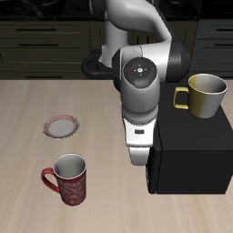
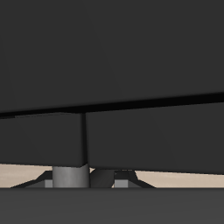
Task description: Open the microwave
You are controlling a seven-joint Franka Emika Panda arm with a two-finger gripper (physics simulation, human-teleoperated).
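Note:
The microwave (image 1: 187, 155) is a large matte black box on the table's right side. In this view I see its top and one side; its door, handle and window do not show. My gripper (image 1: 136, 157) hangs down against the microwave's side edge, its fingers hidden behind the white hand. In the wrist view black microwave panels (image 2: 112, 61) fill nearly everything, with a thin seam across them. A grey cylindrical post (image 2: 72, 175) stands below, perhaps part of the handle. Both fingertips show at the bottom, apart, so the gripper is open.
A yellow mug (image 1: 205, 96) stands on top of the microwave. A red mug (image 1: 68, 177) stands near the table's front edge. A small round plate (image 1: 62, 127) lies farther back. Dark cabinets (image 1: 45, 41) line the back wall.

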